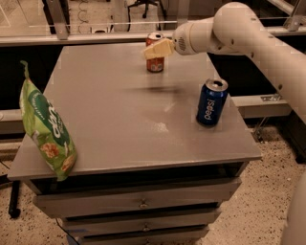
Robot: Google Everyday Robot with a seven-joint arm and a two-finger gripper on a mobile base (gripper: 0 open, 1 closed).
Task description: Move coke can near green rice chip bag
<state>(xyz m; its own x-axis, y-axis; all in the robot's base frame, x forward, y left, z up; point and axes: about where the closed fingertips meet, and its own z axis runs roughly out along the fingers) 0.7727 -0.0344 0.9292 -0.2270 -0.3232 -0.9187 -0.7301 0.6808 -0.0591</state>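
**Drawers**: stacked beneath the top of the table, on its near face. The fronts are grey with small metal pulls.

**Floor**: speckled, showing to the right of the table's base.

**Green rice chip bag**: lies lengthwise along the table's left edge, toward the near-left corner. Its lower end reaches the near edge. It is bright green and puffy, with white lettering and a picture of chips at the near end.

**Blue can**: stands upright on the table's right side, about halfway back and close to the right edge. It has a silver top and white lettering running along its side.

**Coke can**: stands upright by the table's far edge, about mid-width. It is red-orange with a silver top. It is well apart from the green rice chip bag, diagonally across the table top from it.

**Gripper**: cream-coloured, above the table top. It lies across the upper half of the coke can, so the can's rim shows above it and the lower body below. It is fully open and does not hold the can; whether it touches the can cannot be told.

**Arm**: thick and cream-coloured, reaching in from the table's right side, above the top.

**Rail**: runs level just behind the table's far edge.

**Chair base**: stands on the floor past the rail.
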